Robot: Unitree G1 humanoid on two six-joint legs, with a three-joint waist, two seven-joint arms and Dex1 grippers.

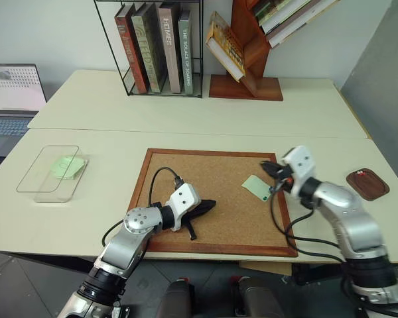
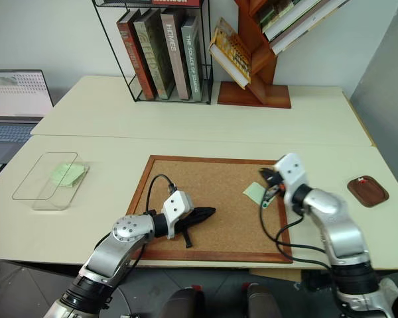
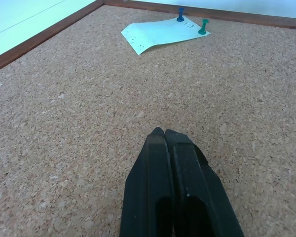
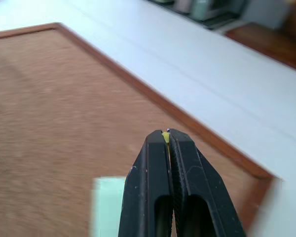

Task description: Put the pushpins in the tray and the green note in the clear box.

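Left hand [image 1: 209, 205] rests pressed together on the wood-framed cork board [image 1: 205, 192], with bare cork all round it. Right hand [image 4: 166, 136], above the board's right edge, pinches a tiny yellow pushpin [image 4: 165, 137]. Beneath it lies the pale mint-green paper note [image 3: 160, 32], blue and green pins [image 3: 191, 19] along its edge. Past the frame, the dark reddish-brown tray [image 1: 368, 183] sits on open worktop [image 1: 186, 122]; the clear plastic box [image 1: 51, 173] lies far left
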